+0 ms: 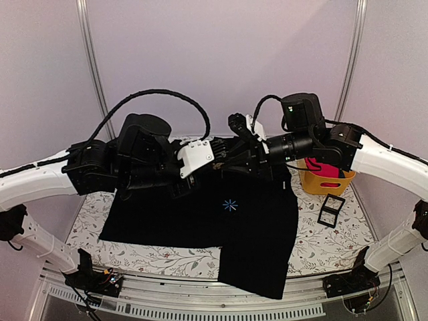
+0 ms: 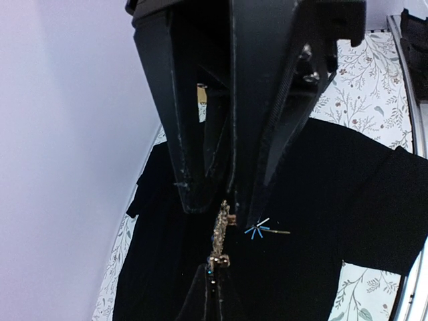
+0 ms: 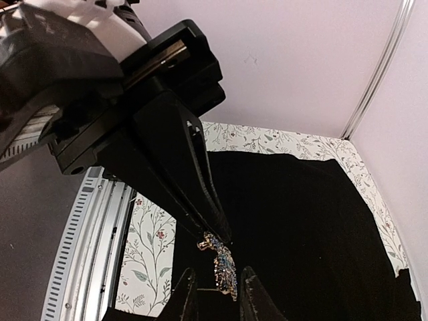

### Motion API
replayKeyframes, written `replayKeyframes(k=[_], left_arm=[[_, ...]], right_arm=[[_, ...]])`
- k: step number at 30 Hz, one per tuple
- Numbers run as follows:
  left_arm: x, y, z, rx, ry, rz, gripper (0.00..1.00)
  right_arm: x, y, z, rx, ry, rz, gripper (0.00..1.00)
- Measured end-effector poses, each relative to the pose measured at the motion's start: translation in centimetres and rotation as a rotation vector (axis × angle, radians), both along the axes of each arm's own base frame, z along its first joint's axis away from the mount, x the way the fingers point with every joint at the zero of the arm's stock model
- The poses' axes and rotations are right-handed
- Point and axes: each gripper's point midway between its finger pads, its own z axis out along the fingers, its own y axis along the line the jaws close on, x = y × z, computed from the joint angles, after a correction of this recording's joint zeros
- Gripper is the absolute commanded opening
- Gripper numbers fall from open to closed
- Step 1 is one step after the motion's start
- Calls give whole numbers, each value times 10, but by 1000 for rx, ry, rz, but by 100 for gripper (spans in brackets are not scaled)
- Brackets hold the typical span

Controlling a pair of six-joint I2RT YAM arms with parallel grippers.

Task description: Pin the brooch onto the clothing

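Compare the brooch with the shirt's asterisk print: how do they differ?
The brooch is gold-toned metal; the asterisk print is light blue. The brooch is elongated, the print star-shaped. The brooch hangs pinched by the left fingers above the shirt; the print lies on its chest. Both are small.

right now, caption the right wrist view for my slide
Left gripper pinches the brooch above the black shirt while the right gripper brackets its lower end.

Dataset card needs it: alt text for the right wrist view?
The left claw, from the upper left, pinches the top of a small gold brooch in its shut tips; the fingers of the right claw flank its lower end. Behind lies a black shirt on a floral tablecloth.
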Motion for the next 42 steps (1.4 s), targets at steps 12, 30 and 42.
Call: replayKeyframes(k=[12,30,42], left_arm=[[-4,0,7,-24,2,-19,0],[-3,1,12,-102,-5,-7,68],[-16,42,75,-583,32,-109,53]], right_arm=[[-1,1,1,7,1,11,7],[0,3,5,34,26,18,0],[-14,-14,36,283,86,10,0]])
